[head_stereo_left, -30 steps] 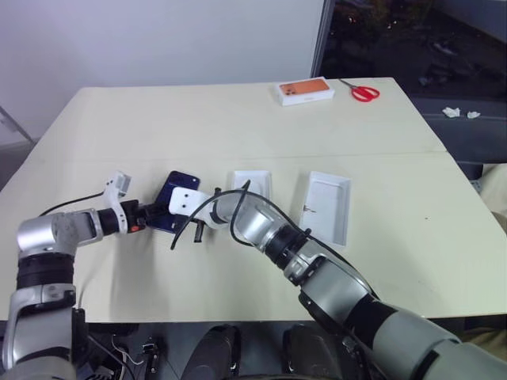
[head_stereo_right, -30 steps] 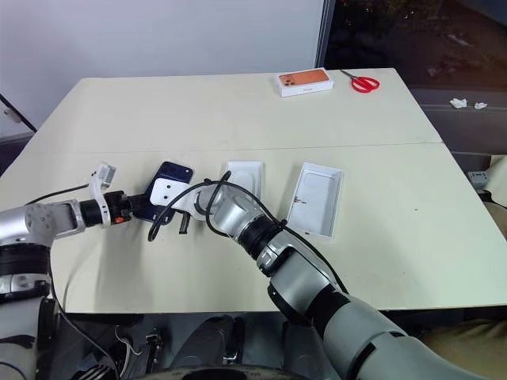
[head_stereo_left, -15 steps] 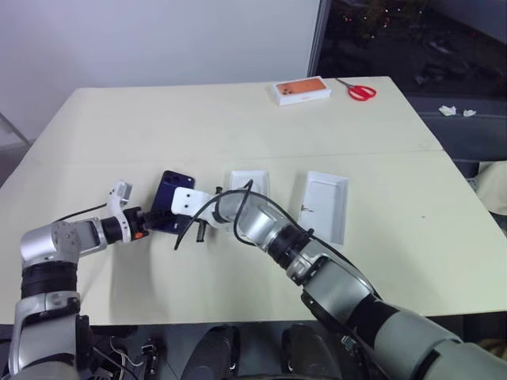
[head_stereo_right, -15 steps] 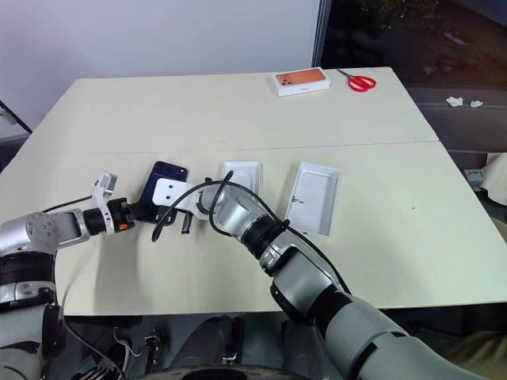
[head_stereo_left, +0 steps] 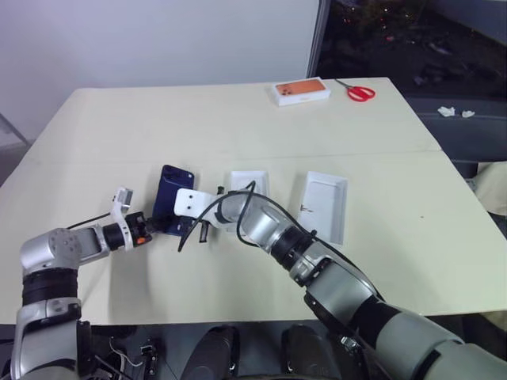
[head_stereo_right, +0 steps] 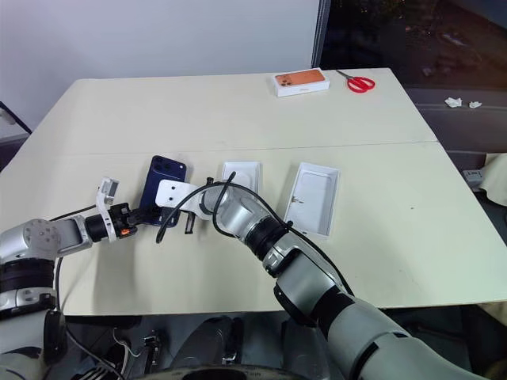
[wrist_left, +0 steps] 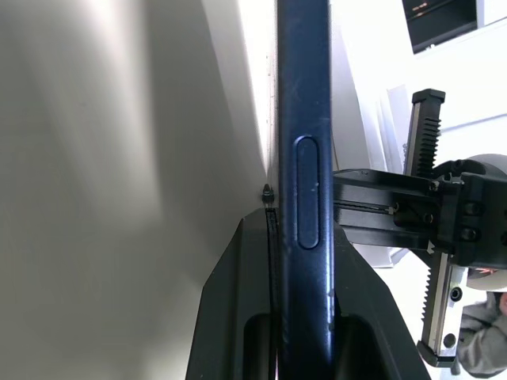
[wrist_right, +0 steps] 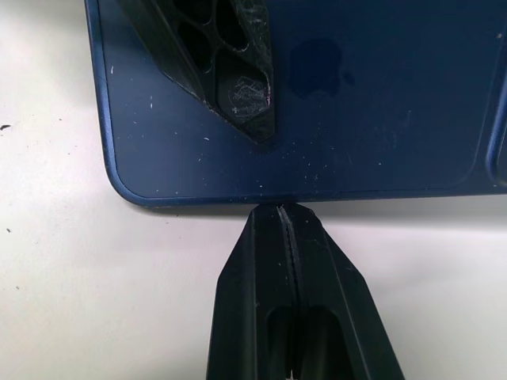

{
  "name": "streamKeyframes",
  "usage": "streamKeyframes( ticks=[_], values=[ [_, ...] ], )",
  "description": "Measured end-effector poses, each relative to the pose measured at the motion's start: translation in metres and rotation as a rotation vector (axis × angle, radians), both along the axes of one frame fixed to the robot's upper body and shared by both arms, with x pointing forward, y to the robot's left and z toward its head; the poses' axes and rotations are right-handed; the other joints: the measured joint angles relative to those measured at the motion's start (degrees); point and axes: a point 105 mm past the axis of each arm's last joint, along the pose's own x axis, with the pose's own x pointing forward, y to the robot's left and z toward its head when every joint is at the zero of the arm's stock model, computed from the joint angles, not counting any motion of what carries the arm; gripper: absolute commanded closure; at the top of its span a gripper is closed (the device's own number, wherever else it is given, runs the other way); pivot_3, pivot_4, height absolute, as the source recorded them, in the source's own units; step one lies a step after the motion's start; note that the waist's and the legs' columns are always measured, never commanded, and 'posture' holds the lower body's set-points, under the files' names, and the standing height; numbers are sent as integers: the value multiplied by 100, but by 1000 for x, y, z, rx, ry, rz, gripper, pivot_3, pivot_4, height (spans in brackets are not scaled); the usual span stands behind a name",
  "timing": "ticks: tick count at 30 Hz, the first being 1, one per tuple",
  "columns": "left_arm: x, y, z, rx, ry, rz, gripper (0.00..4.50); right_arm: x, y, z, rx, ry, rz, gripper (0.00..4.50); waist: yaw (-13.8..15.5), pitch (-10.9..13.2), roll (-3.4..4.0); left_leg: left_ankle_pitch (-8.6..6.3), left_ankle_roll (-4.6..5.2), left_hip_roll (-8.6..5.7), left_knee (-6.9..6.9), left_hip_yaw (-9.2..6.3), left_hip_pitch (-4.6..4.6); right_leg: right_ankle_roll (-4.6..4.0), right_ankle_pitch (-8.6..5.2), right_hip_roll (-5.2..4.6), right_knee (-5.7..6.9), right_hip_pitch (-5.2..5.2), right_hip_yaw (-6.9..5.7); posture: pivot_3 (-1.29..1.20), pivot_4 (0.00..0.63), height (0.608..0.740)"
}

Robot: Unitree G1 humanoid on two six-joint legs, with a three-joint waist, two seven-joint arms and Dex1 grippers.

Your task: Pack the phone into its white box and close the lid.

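Observation:
The dark navy phone (head_stereo_left: 170, 198) lies left of centre on the cream table (head_stereo_left: 119, 142), back side up. My left gripper (head_stereo_left: 161, 226) is shut on its near end; in the left wrist view the phone's edge (wrist_left: 305, 158) sits clamped between both fingers (wrist_left: 238, 317). My right gripper (wrist_right: 279, 210) is shut with nothing held, its tips touching the phone's long right edge (wrist_right: 356, 119). The white box (head_stereo_left: 250, 183) lies open just right of the phone. The lid (head_stereo_left: 325, 206) rests upside down further right, a small dark mark inside.
An orange-topped white box (head_stereo_left: 302, 92) and red scissors (head_stereo_left: 364, 93) lie at the table's far edge. A seam (head_stereo_left: 356, 152) runs across the table behind the boxes. My right forearm crosses in front of the white box.
My left gripper's fingers have shut on the phone's near end. The right gripper has stayed shut against the phone's edge. The view itself has shifted a little.

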Motion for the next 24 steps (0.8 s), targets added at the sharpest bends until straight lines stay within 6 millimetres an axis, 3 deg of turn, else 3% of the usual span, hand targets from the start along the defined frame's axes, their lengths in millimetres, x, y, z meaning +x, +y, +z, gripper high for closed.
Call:
streamKeyframes(
  ticks=[2,4,12,20,22,24],
  values=[
    [0,0,-1,-11,1,5,4146,0,0,0,1,-2,3,4500,2,0,0,0,0,0,0,0,0,0,0,0,-1,1,0,0,150,740],
    [-1,1,-1,-42,5,18,4499,-1,0,0,13,5,4,4500,-2,0,0,-1,1,0,0,0,0,0,0,0,-3,1,0,0,150,740],
    [-6,6,-2,-113,20,59,4499,-3,-10,10,132,94,-12,4500,-42,1,-1,-1,1,6,-8,1,-1,0,0,1,-8,-4,1,0,150,740],
    [-11,12,9,-328,-22,137,4499,-19,-14,77,519,265,59,4500,-112,15,-22,-1,2,10,-7,1,-28,0,0,2,-8,-28,-1,0,150,740],
    [-13,10,12,-354,-42,137,4500,-22,-25,84,514,274,73,3636,-114,14,-27,-1,2,12,-3,1,-48,0,0,1,-8,-45,-3,0,150,740],
    [-16,7,16,-368,-57,126,4500,-28,-49,67,383,277,93,2653,-87,15,-39,-3,4,11,10,-1,-69,1,1,0,-15,-55,-8,0,150,740]
  ],
)
